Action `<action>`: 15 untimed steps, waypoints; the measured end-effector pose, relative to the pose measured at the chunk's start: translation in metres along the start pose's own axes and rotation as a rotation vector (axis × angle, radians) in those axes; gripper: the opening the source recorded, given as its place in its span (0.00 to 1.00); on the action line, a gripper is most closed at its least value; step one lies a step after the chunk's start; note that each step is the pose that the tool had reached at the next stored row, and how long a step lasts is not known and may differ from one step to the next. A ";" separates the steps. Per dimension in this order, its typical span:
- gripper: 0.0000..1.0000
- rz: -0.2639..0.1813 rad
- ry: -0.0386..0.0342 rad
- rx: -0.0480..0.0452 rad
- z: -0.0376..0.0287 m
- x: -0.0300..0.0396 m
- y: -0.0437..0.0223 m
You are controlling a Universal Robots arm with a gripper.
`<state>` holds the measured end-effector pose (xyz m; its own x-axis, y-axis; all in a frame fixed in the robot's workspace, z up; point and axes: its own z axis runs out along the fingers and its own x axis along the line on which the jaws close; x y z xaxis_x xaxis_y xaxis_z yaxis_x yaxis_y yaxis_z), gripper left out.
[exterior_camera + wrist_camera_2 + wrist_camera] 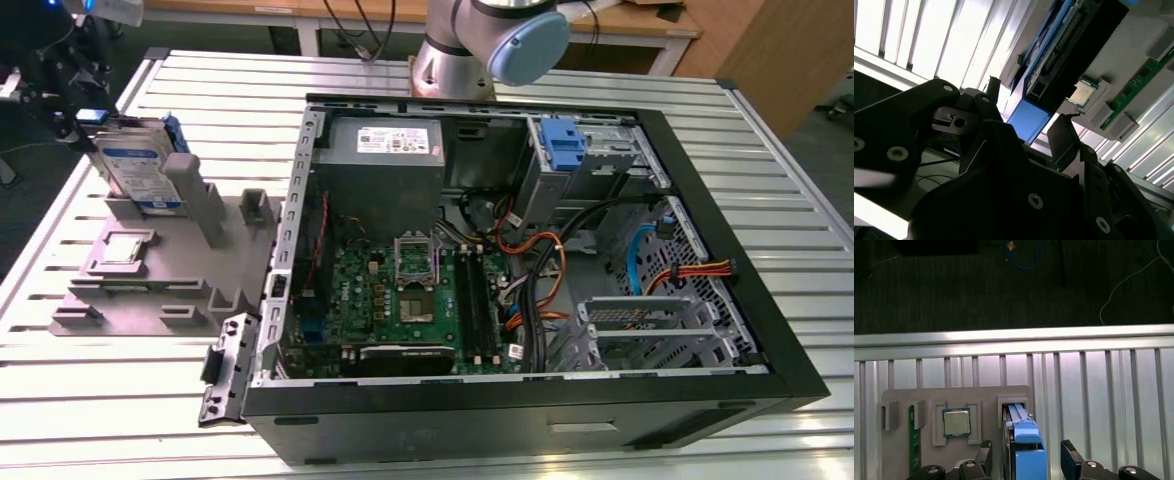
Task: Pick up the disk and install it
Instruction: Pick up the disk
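Disk (1029, 462) between our spread fingers (985, 452)
Our gripper (1027, 444) holds nothing; the disk stands on edge, one flat face toward each finger.

- Computer case (534, 420) lies on its side, open face up, across the middle of the table (134, 400) and toward the exterior view's right.
- Arm base (461, 50) is at the table's far edge, just behind the case.
- Fixture block (147, 290) sits beside the case, near the table's edge at the exterior view's left.
- Disk (134, 165) stands on edge in a slot at the block's far end.
- Processor chip (120, 248) lies flat in a pocket on the block. In the first wrist view it sits between the disk and a memory stick (913, 440).
- Gripper (1026, 446) straddles the disk, one finger (985, 452) each side, with a gap on both sides.
- Inside the case, the power supply (387, 140) is in one far corner and the drive cage (587, 150) in the other.
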<state>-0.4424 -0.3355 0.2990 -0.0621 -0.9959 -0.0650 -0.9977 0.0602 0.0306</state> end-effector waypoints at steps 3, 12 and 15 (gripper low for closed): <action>0.65 -0.005 0.0001 -0.0002 0.0048 0.0005 0.0021; 0.65 -0.007 0.0003 -0.0006 0.0102 0.0008 0.0022; 0.57 -0.007 0.0003 -0.0005 0.0105 0.0008 0.0022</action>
<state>-0.4449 -0.3354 0.2885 -0.0554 -0.9963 -0.0650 -0.9981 0.0535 0.0307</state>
